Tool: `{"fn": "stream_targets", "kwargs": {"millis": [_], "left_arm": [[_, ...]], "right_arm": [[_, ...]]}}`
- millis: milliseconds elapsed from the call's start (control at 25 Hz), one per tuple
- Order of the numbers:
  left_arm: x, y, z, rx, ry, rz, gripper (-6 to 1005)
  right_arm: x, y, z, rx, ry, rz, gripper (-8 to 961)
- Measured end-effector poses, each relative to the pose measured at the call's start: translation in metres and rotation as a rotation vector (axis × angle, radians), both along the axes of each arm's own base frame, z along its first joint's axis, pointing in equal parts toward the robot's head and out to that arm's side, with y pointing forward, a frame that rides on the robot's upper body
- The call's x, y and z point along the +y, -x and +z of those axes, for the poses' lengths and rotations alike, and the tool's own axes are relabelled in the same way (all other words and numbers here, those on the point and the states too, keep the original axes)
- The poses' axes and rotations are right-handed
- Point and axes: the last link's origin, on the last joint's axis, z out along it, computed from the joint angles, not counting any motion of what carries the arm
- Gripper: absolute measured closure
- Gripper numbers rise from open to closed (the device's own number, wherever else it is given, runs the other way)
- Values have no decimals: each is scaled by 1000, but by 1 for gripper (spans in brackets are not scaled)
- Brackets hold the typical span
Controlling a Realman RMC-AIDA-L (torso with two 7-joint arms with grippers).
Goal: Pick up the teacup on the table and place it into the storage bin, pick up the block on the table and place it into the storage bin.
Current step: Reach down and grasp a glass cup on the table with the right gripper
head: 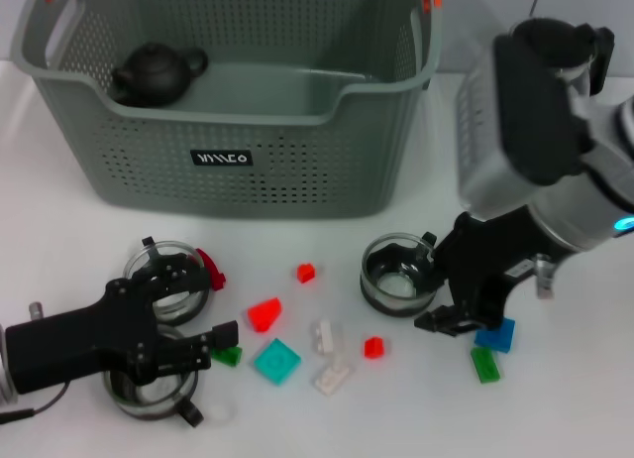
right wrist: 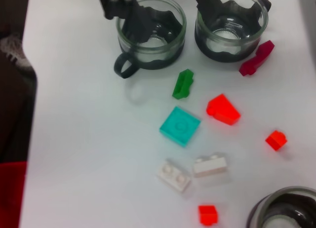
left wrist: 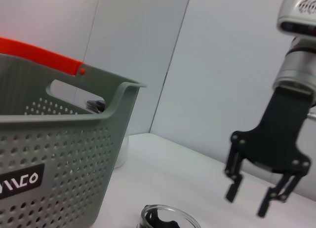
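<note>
Three glass teacups stand on the white table. One teacup sits in front of the storage bin. My right gripper hangs open just right of it, holding nothing. Two more teacups are at the front left, also seen as teacups in the right wrist view. My left gripper is open over them. Loose blocks lie between: a red wedge and a teal plate.
A black teapot lies inside the bin. Other blocks are scattered: green, small red, white, dark red, blue and green under the right gripper.
</note>
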Motion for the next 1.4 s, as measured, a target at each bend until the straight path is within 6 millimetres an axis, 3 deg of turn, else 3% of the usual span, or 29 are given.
{"fn": "stream_targets", "kwargs": {"millis": [360, 640, 1400], "left_arm": [[0, 1, 0, 5, -5, 3, 163], [1, 1, -1, 8, -7, 7, 163], [2, 0, -1, 8, -8, 3, 164]], "right_arm": [[20, -3, -34, -57, -32, 29, 527], [26, -19, -55, -89, -38, 4, 528], [23, -32, -65, -135, 7, -41, 591]]}}
